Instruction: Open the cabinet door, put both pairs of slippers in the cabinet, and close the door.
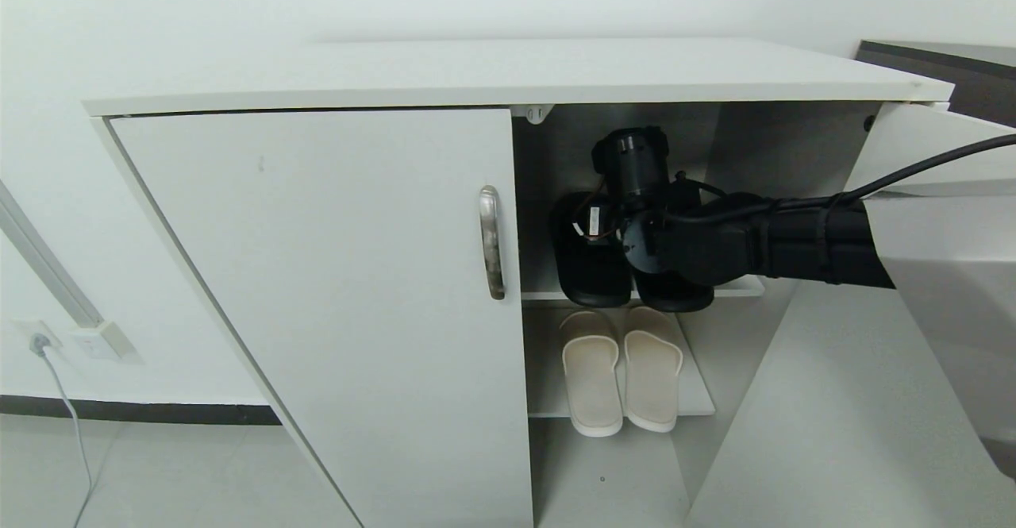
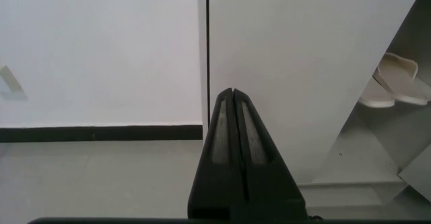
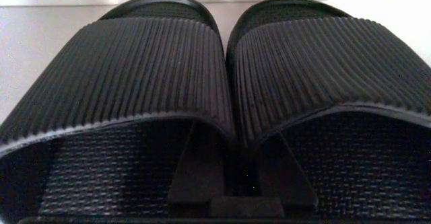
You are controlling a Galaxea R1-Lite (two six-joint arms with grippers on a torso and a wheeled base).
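White wall backs a white wooden cabinet [image 1: 508, 75] whose left door [image 1: 317, 290] with a metal bar handle [image 1: 491, 242] is closed and whose right door stands open. A pair of black ribbed rubber slippers [image 1: 591, 274] rests on the upper shelf, and a pair of cream slippers [image 1: 623, 377] on the shelf below. The right gripper [image 3: 236, 177] clamps the black pair's touching inner walls. The left gripper [image 2: 233, 126], fingers pressed together, hangs before the closed door.
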